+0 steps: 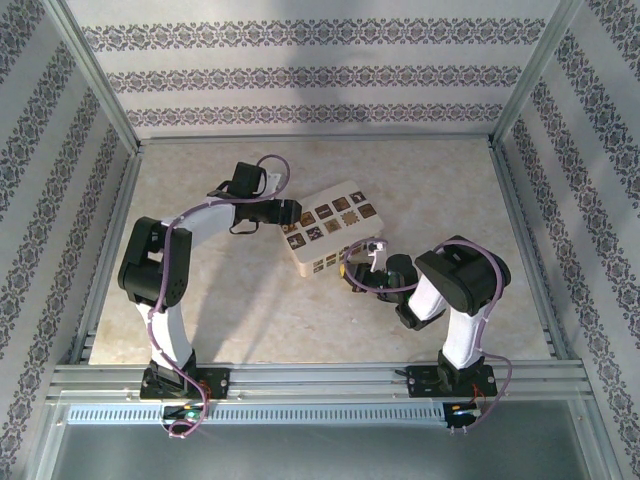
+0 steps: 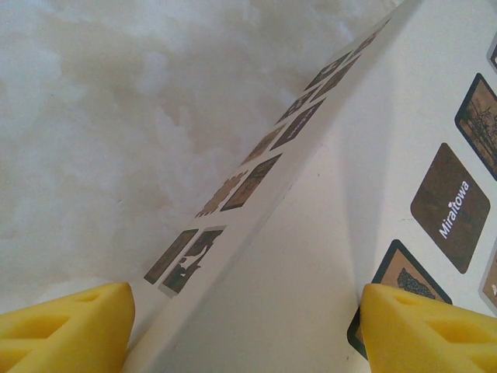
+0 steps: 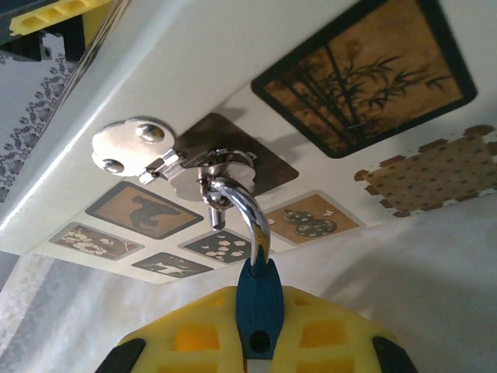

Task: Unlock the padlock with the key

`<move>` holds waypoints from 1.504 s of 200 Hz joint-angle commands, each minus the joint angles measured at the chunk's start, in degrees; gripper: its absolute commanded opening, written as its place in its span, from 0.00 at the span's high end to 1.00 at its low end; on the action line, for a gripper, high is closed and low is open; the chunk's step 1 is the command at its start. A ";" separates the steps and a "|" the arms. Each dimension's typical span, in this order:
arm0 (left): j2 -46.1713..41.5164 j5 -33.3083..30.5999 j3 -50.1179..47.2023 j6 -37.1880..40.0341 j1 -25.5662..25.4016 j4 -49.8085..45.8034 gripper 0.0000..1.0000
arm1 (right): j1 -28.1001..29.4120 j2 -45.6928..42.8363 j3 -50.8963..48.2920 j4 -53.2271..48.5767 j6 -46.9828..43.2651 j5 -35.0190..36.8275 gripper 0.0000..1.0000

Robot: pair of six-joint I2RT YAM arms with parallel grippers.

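The padlock (image 3: 260,307) is a small blue body pinched between the yellow fingers of my right gripper (image 3: 260,342), which is shut on it. Its silvery loop (image 3: 252,214) hooks through the metal hasp (image 3: 155,151) on the cream box (image 3: 194,70), and one end of the loop hangs free of the body. From above, the right gripper (image 1: 363,268) sits at the box's near long side. My left gripper (image 2: 245,334) is open, with one yellow finger (image 2: 62,326) on each side of the box's upper edge (image 2: 256,225). The key is hidden from view.
The cream box (image 1: 330,225) with dark patterned squares lies at an angle in the middle of the pale table (image 1: 420,180). Patterned walls and metal rails (image 1: 520,230) close in the table on three sides. Purple cables loop over both arms.
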 commanded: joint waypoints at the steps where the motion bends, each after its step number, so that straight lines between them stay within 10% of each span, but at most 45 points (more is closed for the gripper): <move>1: 1.11 -2.87 -3.11 0.08 -1.36 -5.78 0.25 | -0.73 0.04 -0.05 2.57 3.26 3.12 0.92; 301: 0.59 -5.17 -5.33 0.96 -1.31 -3.93 0.25 | -2.53 -4.93 -1.10 2.55 14.99 8.88 0.92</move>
